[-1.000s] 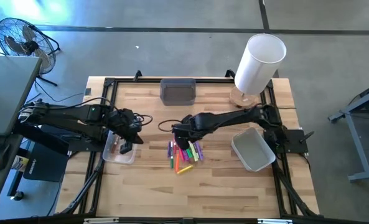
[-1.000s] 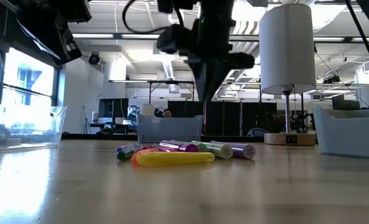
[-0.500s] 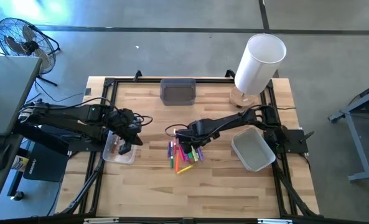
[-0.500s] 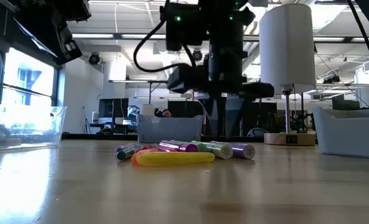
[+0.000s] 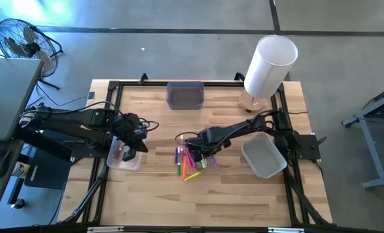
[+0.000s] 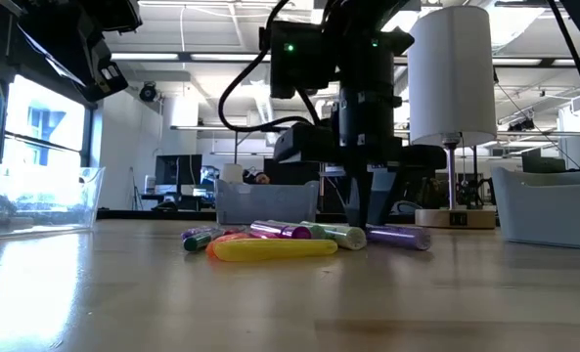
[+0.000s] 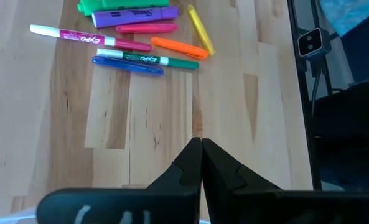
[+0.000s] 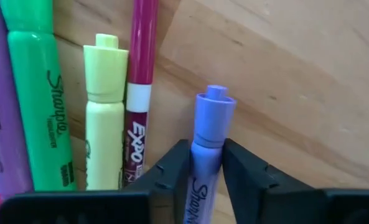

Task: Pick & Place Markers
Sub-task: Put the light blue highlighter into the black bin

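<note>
The markers (image 5: 190,160) lie in a loose pile on the wooden table's middle; they also show in the left wrist view (image 7: 134,37). My right gripper (image 8: 206,158) points straight down at the pile's right side and is shut on a purple marker (image 8: 208,124). Beside that one lie a yellow-green marker (image 8: 103,124), a green one (image 8: 41,93) and a pink one (image 8: 139,74). My left gripper (image 7: 201,152) hangs shut and empty over a clear tub (image 5: 122,159) at the table's left. My right gripper pinches the purple marker's barrel (image 8: 204,163) between its two fingers, just behind the stepped cap end. The fingers (image 6: 368,217) come from above, pointing down, and lie across the marker. The marker (image 6: 399,238) lies level on the table.
A grey bin (image 5: 185,95) stands at the far edge. A tall white cylinder on a wooden base (image 5: 269,65) stands at the far right. A white bin (image 5: 264,155) sits right of the pile. Bare wood lies between the pile and the near edge.
My right gripper has come down from above the pile until its fingertips reach the table, and it has rolled a little. The purple marker at the pile's right has slid slightly toward the table's right edge.
</note>
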You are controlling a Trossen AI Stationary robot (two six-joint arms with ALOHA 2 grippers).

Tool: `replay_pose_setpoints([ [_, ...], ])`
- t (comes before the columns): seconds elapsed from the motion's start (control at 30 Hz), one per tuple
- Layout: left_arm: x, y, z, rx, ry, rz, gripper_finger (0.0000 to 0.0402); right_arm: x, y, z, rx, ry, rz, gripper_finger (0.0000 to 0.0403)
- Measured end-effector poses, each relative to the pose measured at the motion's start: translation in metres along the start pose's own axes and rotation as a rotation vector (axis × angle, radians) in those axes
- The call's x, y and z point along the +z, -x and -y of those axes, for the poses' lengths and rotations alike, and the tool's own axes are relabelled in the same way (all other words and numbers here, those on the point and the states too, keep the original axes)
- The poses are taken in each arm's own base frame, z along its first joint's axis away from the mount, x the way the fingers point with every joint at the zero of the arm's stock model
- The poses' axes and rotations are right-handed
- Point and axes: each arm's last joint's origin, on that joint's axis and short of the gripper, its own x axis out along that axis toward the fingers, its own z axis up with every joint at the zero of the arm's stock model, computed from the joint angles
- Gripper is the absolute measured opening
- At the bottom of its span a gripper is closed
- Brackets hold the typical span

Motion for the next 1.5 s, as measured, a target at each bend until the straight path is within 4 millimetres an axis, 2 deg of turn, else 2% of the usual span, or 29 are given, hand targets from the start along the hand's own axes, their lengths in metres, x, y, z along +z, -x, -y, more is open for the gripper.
replay_pose_setpoints([
  [0.07, 0.000, 0.000, 0.000, 0.000, 0.000, 0.000, 0.0000, 0.003, 0.000, 0.001, -0.002, 0.027, 0.006, 0.0049],
  [0.23, 0.001, 0.000, -0.001, 0.027, 0.015, 0.019, 0.0000, 0.005, 0.003, 0.004, -0.014, 0.134, 0.004, 0.0048],
  [0.33, 0.002, 0.000, -0.001, 0.052, 0.053, 0.028, 0.0000, 0.008, 0.017, 0.009, 0.004, 0.164, 0.001, 0.0048],
  [0.43, 0.001, 0.000, -0.003, 0.106, 0.084, 0.035, 0.0000, 0.019, 0.038, 0.016, 0.056, 0.165, 0.072, 0.0048],
  [0.63, 0.002, 0.001, -0.005, 0.174, 0.138, 0.060, 0.0000, 0.064, 0.089, 0.033, 0.234, 0.149, 0.348, 0.0048],
  [0.8, 0.003, 0.001, -0.007, 0.244, 0.144, 0.086, 0.0000, 0.119, 0.112, 0.043, 0.425, 0.184, 0.600, 0.0048],
  [0.97, 0.004, 0.002, -0.012, 0.349, 0.224, 0.137, 0.0000, 0.167, 0.107, 0.057, 0.474, 0.240, 0.774, 0.0048],
  [1.17, 0.007, 0.007, -0.027, 0.402, 0.324, 0.174, 0.0000, 0.207, 0.091, 0.076, 0.395, 0.341, 0.821, 0.0048],
  [1.4, 0.008, 0.011, -0.036, 0.436, 0.399, 0.202, 0.0000, 0.231, 0.053, 0.086, 0.305, 0.459, 0.762, 0.0049],
  [1.5, 0.008, 0.011, -0.036, 0.435, 0.408, 0.203, 0.0000, 0.232, 0.048, 0.089, 0.278, 0.457, 0.735, 0.0081],
])
